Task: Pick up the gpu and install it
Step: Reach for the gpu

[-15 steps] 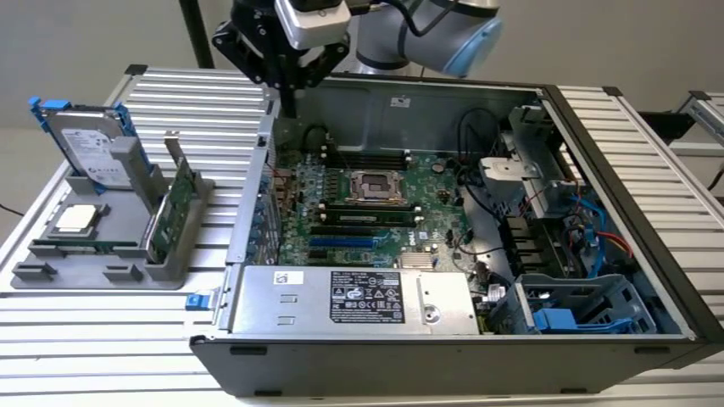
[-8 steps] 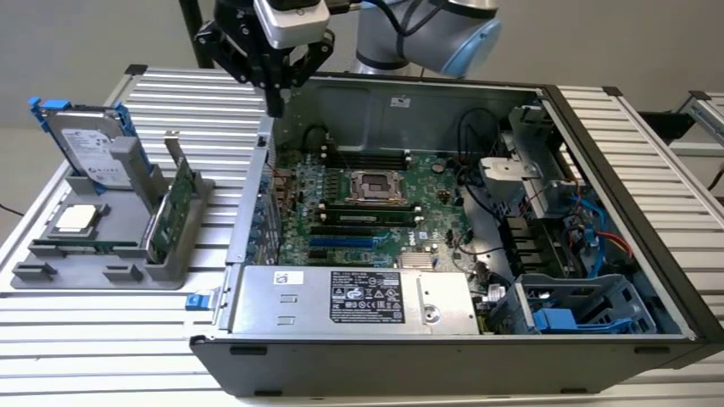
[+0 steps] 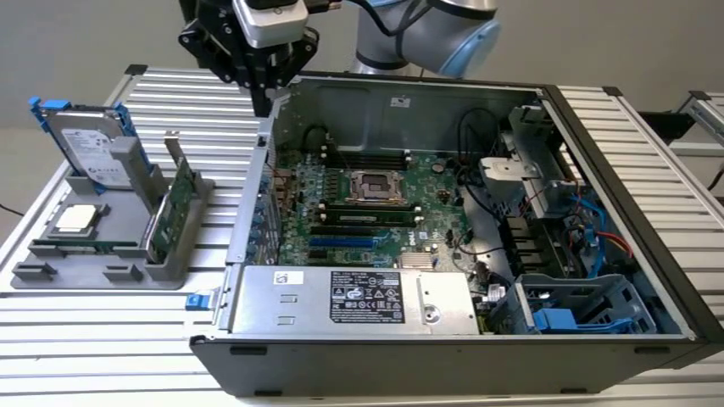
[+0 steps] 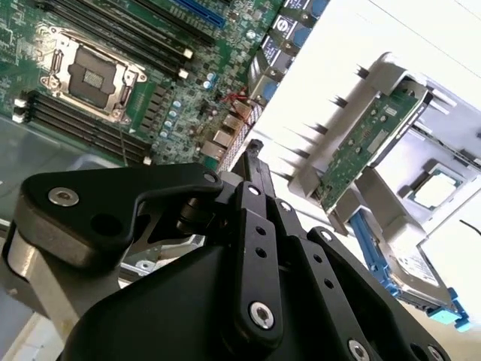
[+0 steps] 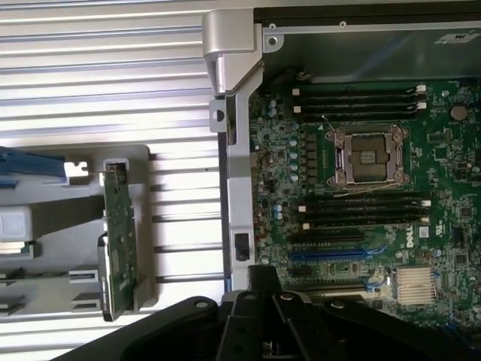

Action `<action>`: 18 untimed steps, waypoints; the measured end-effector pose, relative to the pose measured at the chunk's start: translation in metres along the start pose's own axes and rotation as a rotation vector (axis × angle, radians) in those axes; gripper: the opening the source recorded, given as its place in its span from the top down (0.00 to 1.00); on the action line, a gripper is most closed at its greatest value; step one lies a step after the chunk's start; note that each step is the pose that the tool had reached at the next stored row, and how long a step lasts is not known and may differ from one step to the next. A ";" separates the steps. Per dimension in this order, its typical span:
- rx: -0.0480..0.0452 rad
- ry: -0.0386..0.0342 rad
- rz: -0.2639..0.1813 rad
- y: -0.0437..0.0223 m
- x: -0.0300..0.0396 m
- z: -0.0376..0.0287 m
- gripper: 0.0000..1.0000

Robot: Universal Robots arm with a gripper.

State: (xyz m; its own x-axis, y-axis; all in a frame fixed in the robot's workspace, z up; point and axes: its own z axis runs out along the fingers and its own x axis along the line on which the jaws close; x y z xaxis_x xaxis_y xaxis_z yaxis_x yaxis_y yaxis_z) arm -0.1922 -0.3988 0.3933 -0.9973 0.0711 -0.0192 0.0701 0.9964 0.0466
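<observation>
The gpu (image 3: 169, 216) stands on edge in a grey holder (image 3: 68, 275) on the exterior view's left, its green board up and its silver bracket rising at the far end. It also shows in both wrist views (image 4: 368, 147) (image 5: 119, 241). My gripper (image 3: 264, 108) hangs above the far left corner of the open computer case (image 3: 453, 356), over the case wall and apart from the gpu. Its black fingers are together with nothing between them, seen in both wrist views (image 4: 255, 147) (image 5: 263, 272).
The same holder carries a hard drive (image 3: 91, 148) in a blue frame and a square silver CPU chip (image 3: 75, 219). Inside the case lie the green motherboard (image 3: 362, 203) with blue slots (image 3: 339, 242), a power supply (image 3: 351, 297) and cables at the right.
</observation>
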 end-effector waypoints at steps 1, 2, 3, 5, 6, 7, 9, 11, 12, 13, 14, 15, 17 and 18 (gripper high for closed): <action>0.0000 0.0000 0.000 -0.0001 0.0018 0.0000 1.00; -0.0001 0.0000 0.000 -0.0002 0.0035 -0.0001 1.00; -0.0001 0.0000 0.000 -0.0004 0.0053 -0.0001 1.00; -0.0001 0.0000 0.000 -0.0006 0.0089 -0.0001 1.00; -0.0001 -0.0001 0.000 -0.0007 0.0106 -0.0002 1.00; -0.0001 0.0000 0.000 -0.0008 0.0123 -0.0002 1.00; -0.0001 0.0000 0.000 -0.0011 0.0156 -0.0003 1.00; -0.0001 0.0000 0.000 -0.0013 0.0189 -0.0004 1.00; -0.0001 0.0000 0.000 -0.0015 0.0207 -0.0004 1.00; -0.0001 -0.0001 0.000 -0.0016 0.0225 -0.0005 1.00; -0.0001 0.0000 0.000 -0.0017 0.0242 -0.0005 1.00; -0.0001 0.0000 0.000 -0.0018 0.0258 -0.0006 1.00; -0.0001 0.0000 0.000 -0.0020 0.0287 -0.0006 1.00; -0.0001 0.0000 0.000 -0.0021 0.0302 -0.0006 1.00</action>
State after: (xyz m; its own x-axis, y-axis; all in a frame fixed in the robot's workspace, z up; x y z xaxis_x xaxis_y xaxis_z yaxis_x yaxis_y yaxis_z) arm -0.2225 -0.3987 0.3933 -0.9973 0.0712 -0.0192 0.0702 0.9964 0.0467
